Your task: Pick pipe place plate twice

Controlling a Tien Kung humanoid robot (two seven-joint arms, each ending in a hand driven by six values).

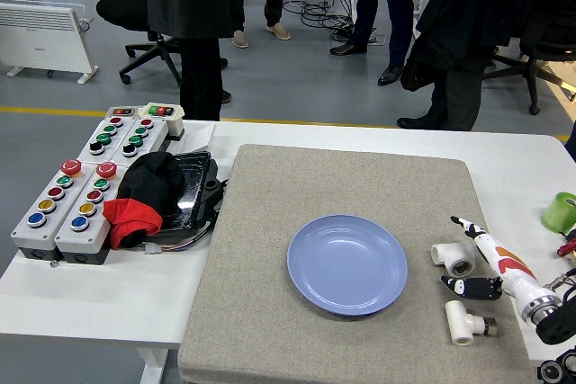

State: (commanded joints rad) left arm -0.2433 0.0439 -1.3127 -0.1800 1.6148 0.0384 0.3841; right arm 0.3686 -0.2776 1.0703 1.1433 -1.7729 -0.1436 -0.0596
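A blue plate (pixel 347 263) lies empty in the middle of the grey mat (pixel 270 312). Two white pipe fittings lie on the mat to its right: one elbow fitting (pixel 453 259) near the plate's right rim and one fitting (pixel 463 321) closer to the near edge. My right hand (pixel 461 256) comes in from the lower right with its fingers spread. One finger (pixel 477 238) points past the far side of the upper fitting and the thumb (pixel 472 288) lies between the two fittings. It holds nothing. The left arm is out of view.
Four grey button boxes (pixel 67 209) stand at the left, with a black and red cloth (pixel 144 195) and a black device (pixel 193 188) beside them. A green object (pixel 560 213) sits at the right edge. Several people stand beyond the table's far side.
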